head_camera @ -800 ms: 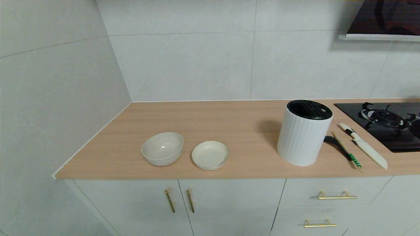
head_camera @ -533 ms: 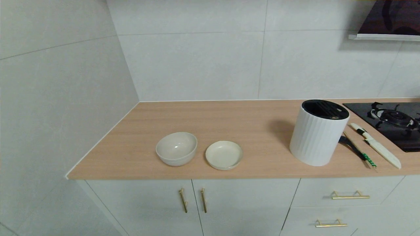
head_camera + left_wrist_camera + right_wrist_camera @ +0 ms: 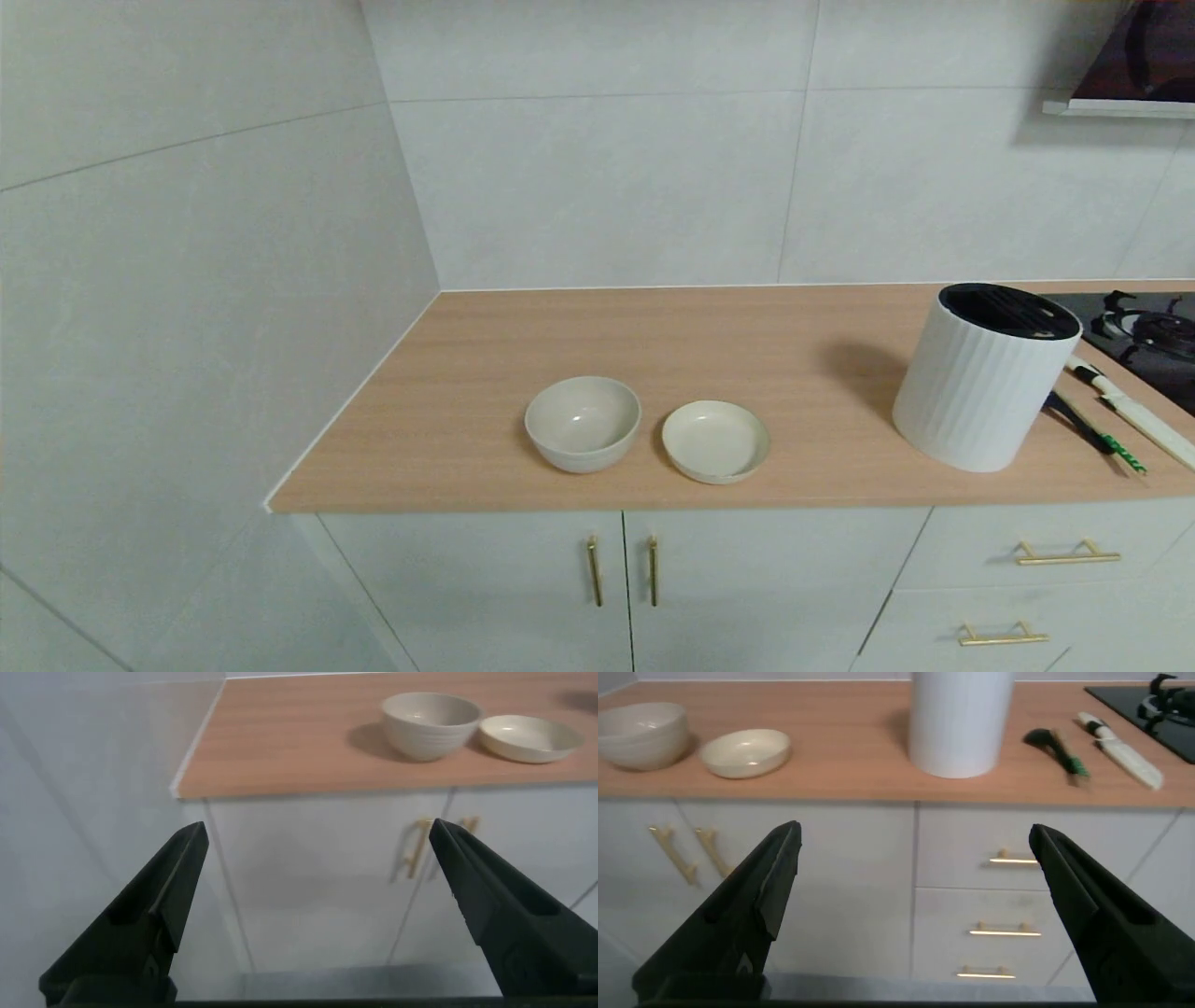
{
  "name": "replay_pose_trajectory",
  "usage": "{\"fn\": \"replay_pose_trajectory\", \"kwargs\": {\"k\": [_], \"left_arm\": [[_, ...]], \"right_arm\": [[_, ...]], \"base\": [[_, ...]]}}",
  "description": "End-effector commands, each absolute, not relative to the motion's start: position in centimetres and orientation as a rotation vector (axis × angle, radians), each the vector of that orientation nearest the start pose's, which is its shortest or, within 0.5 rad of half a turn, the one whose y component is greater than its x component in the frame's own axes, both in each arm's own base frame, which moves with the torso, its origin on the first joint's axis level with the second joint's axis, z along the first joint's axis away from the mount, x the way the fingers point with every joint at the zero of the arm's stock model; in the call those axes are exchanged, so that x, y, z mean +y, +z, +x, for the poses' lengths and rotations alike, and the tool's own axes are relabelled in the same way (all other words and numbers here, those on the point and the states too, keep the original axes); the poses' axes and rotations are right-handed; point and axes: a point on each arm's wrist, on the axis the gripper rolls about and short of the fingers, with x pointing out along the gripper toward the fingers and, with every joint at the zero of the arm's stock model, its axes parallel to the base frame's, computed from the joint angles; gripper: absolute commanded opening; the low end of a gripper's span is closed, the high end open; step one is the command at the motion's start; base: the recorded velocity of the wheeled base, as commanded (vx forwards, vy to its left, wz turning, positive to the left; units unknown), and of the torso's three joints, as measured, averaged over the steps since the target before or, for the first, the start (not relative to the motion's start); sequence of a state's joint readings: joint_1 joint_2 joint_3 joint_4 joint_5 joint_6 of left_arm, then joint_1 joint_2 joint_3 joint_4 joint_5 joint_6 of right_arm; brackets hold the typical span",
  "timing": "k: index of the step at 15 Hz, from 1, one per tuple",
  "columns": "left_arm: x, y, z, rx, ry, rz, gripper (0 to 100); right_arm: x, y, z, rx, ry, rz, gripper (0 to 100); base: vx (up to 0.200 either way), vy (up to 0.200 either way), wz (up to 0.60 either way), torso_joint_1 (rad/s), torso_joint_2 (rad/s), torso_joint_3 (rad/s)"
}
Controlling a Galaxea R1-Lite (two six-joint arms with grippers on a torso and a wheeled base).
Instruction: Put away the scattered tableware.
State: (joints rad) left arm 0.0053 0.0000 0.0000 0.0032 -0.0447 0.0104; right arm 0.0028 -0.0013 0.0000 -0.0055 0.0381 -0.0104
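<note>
Head view takes in a long wooden countertop [image 3: 747, 336] over white cabinet fronts [image 3: 747, 588], with all the tableware lying on it. Both pincers hang low in front of those cabinets, below the counter's surface, so every piece lies ahead of them and higher up.

The left pincer [image 3: 316, 831] has its two dark fingers spread wide with nothing between them. It faces the cabinets near the counter's left end. The right pincer [image 3: 915, 831] is likewise spread wide and empty, facing the drawers.

Ahead of the right pincer, about in line with the gap between its fingers, stands the white ribbed holder [image 3: 980, 392]. It is upright, its black slotted top facing up. Ahead of the left pincer and off to its right sits the cream bowl [image 3: 583, 422], mouth up, near the front edge. The shallow cream dish [image 3: 716, 441] is just beside the bowl on its right, apart from it, also face up.

To the right of the holder, ahead and right of the right pincer, three long pieces lie flat, roughly parallel. The white knife [image 3: 1134, 415] is farthest right — its long axis runs from the hob [image 3: 1148, 327] toward the counter's front edge, blade end nearest the pincer. The chopsticks [image 3: 1116, 448] lie between knife and holder, green-banded end toward the front. A black utensil [image 3: 1069, 415] lies just beside the holder's base, partly hidden by it.
</note>
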Motion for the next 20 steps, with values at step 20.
{"fn": "replay_pose_trajectory", "kwargs": {"k": [20], "left_arm": [[-0.11, 7.52, -2.27, 0.004, -0.038, 0.011, 100]], "right_arm": [[0.08, 7.61, -2.28, -0.006, 0.041, -0.009, 100]], "base": [[0.0, 0.0, 0.0, -0.081, 0.18, 0.098]]}}
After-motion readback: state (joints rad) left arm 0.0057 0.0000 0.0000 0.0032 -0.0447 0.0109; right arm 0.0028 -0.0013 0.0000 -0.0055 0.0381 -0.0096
